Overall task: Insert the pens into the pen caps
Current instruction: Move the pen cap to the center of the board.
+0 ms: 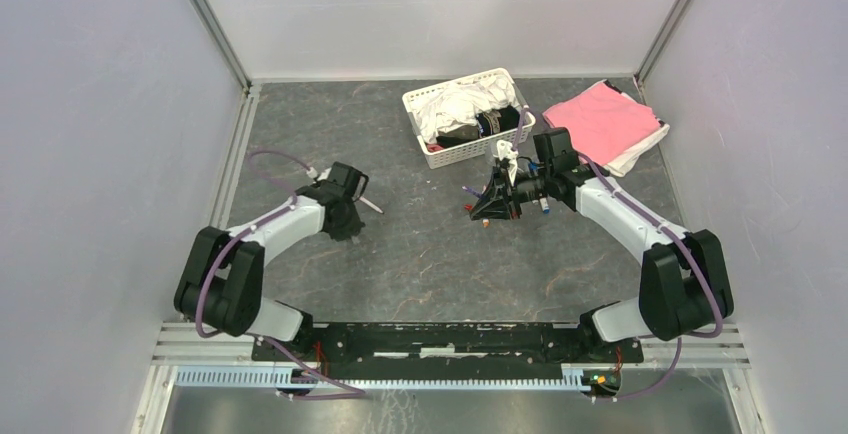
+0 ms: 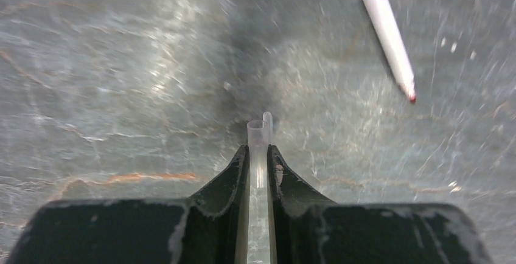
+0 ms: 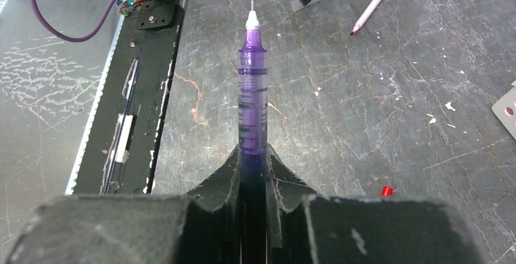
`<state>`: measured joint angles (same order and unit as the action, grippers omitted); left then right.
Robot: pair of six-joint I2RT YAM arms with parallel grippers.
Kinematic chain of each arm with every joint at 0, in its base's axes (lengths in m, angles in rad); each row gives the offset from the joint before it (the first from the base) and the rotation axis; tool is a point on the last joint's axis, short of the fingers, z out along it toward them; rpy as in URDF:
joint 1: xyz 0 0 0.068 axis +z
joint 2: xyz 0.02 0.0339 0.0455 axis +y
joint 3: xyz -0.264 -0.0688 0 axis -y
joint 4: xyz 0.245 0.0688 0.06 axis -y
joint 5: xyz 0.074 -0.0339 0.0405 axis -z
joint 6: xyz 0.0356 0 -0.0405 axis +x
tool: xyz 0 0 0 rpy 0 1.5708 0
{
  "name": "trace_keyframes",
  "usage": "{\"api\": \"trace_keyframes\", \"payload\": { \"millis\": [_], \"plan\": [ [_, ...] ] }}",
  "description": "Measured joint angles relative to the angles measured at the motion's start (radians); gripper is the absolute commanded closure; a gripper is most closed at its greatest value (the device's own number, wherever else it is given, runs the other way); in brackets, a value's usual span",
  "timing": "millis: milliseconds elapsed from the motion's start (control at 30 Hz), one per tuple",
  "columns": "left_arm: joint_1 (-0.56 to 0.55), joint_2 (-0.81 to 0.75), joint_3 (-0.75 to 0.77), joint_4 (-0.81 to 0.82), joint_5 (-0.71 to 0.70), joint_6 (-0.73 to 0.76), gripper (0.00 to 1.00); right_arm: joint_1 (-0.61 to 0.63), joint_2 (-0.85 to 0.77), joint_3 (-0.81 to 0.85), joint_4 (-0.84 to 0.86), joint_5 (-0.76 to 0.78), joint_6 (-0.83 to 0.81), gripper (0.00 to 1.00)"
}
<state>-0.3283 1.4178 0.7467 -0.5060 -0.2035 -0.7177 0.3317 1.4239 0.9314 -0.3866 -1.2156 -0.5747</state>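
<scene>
My left gripper [image 2: 258, 148] is shut on a clear, translucent pen cap [image 2: 260, 133] whose open end and clip stick out past the fingertips, low over the table. A white pen with a red tip [image 2: 386, 30] lies just ahead and to the right; it also shows in the top view [image 1: 370, 204] and the right wrist view [image 3: 368, 11]. My right gripper [image 3: 252, 151] is shut on a purple pen [image 3: 252, 87], uncapped, needle tip pointing away toward the left arm. A red cap [image 3: 386, 191] lies on the table beside it. In the top view the grippers [image 1: 345, 212] [image 1: 500, 199] are apart.
A white basket [image 1: 420, 114] with cloth and dark folded clothes stands at the back centre, and a pink cloth [image 1: 605, 119] at the back right. Small pens and caps [image 1: 480, 220] lie scattered under the right gripper. The black base rail [image 3: 131, 93] runs along the near edge.
</scene>
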Motion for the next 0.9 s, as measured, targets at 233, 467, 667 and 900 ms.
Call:
{"api": "trace_keyframes", "payload": {
  "millis": [233,467,667,900],
  "plan": [
    [-0.140,0.029,0.008,-0.009,-0.003,0.039,0.94,0.000,-0.002,0.001,-0.032,0.005,-0.031,1.00],
    [-0.185,0.028,0.007,-0.008,0.041,0.100,0.83,-0.011,0.025,0.035,-0.100,0.023,-0.084,1.00],
    [-0.225,0.031,0.008,-0.008,0.051,0.122,0.66,-0.033,0.055,0.073,-0.161,0.040,-0.136,1.00],
    [-0.322,0.073,0.038,-0.019,0.053,0.156,0.70,-0.055,0.136,0.119,-0.256,0.039,-0.214,1.00]
  ]
}}
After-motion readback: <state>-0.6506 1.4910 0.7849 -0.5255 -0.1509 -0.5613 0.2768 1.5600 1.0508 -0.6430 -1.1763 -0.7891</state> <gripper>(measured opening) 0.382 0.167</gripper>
